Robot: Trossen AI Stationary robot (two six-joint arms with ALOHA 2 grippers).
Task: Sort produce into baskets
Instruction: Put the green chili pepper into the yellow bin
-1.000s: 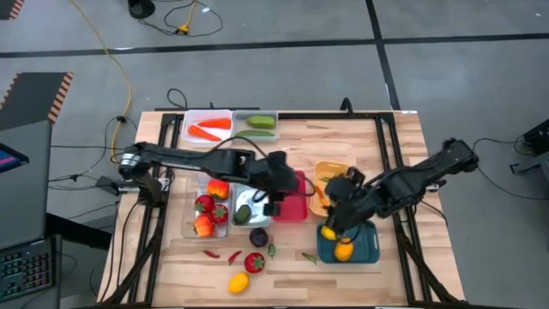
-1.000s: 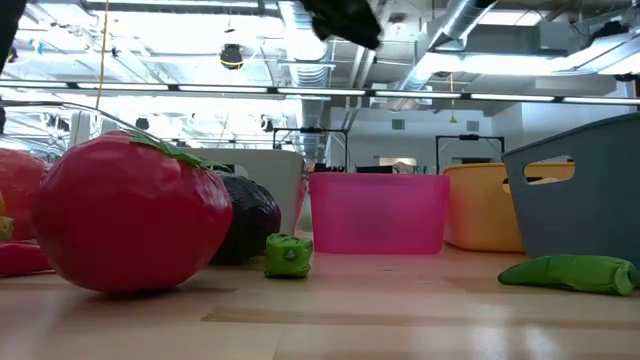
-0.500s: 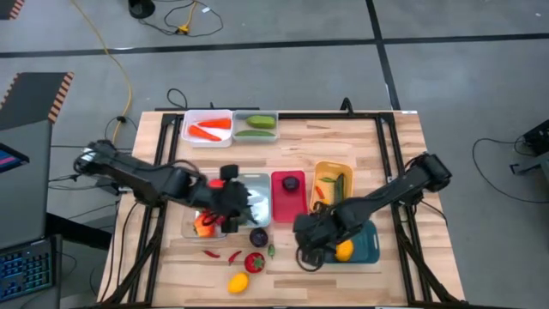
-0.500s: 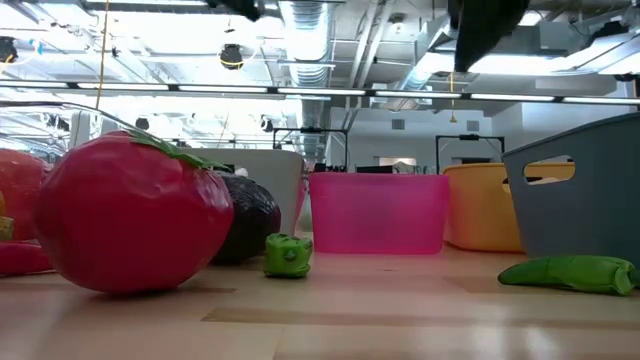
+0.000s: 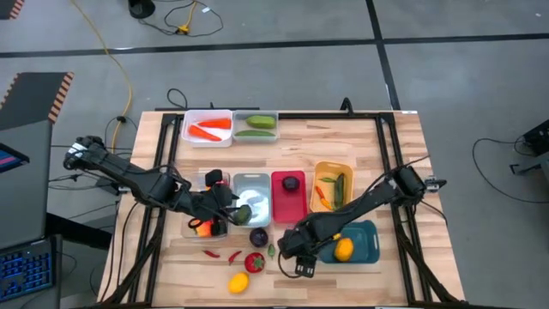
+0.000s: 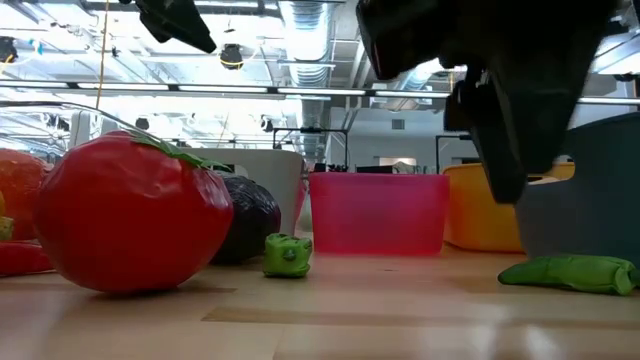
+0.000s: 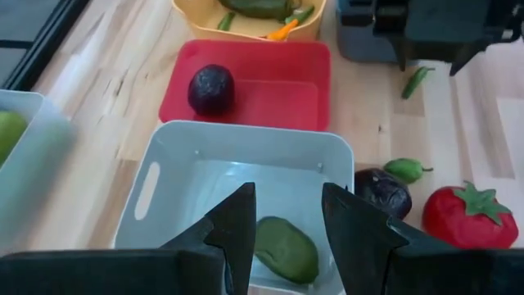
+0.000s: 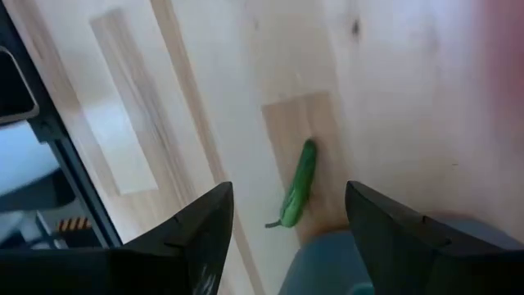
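Note:
My left gripper [image 5: 232, 208] hangs open and empty over the silver-grey bin [image 7: 172, 168], which holds one green fruit [image 7: 285, 248]. My right gripper [image 5: 299, 260] is open and empty, low over the table beside the teal bin [image 5: 364, 249]. A green pod [image 8: 298, 185] lies flat on the wood ahead of the right gripper's fingers; it also shows in the low view [image 6: 565, 272]. The red bin [image 5: 289, 199] holds a purple plum [image 7: 210, 88]. Loose on the table lie a tomato [image 5: 255, 262], a plum [image 5: 258, 237] and a lemon [image 5: 238, 281].
A white bin with carrots [image 5: 208, 127] and a clear bin with green produce [image 5: 257, 125] stand at the far edge. The yellow bin [image 5: 333, 184] holds mixed pieces. Red chilies [image 5: 221, 255] lie near the front. A clear bin [image 5: 196, 225] sits under my left arm.
My left gripper has gone from over the red bin toward the table's left, to the silver-grey bin; a purple plum now shows in the red bin. My right gripper has gone from over the yellow bin toward the near left and down, to the green pod on the table.

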